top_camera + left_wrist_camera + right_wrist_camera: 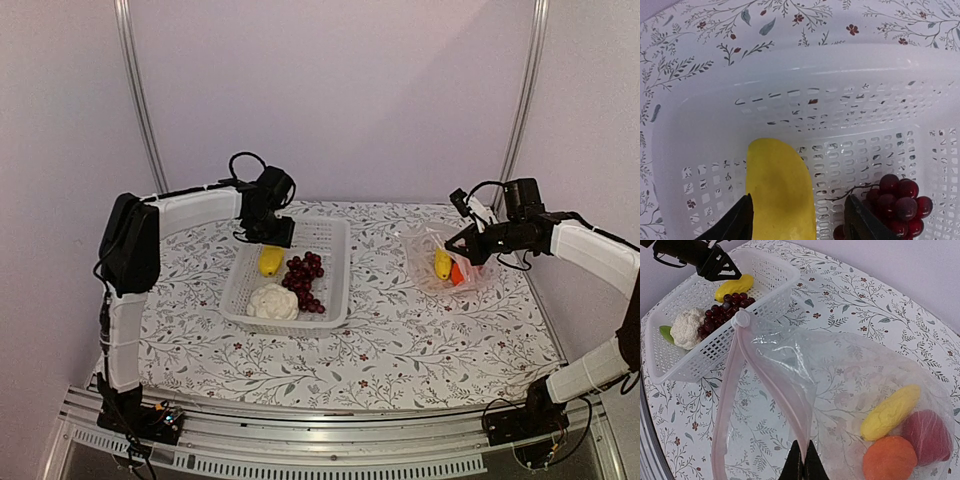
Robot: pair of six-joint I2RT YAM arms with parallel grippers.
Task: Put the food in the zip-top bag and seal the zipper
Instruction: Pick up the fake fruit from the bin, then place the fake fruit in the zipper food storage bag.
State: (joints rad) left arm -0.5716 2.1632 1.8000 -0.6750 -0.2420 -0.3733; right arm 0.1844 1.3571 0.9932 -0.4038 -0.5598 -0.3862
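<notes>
In the white lattice basket (336, 262) lie a yellow piece (780, 190), a dark grape bunch (900, 200) and a white cauliflower (273, 302). My left gripper (799, 222) hangs open over the yellow piece, one finger at its left side and the other near the grapes. The zip-top bag (840, 375) lies at the right with its mouth held up. Inside it are a yellow piece (890, 411), a red one (926, 436) and an orange one (889, 460). My right gripper (803, 465) is shut on the upper pinkish zipper (732, 390) edge.
The basket stands left of the middle on the floral tablecloth (400, 350). Metal frame posts (135, 90) rise at both back corners. Bare cloth lies between the basket and the bag.
</notes>
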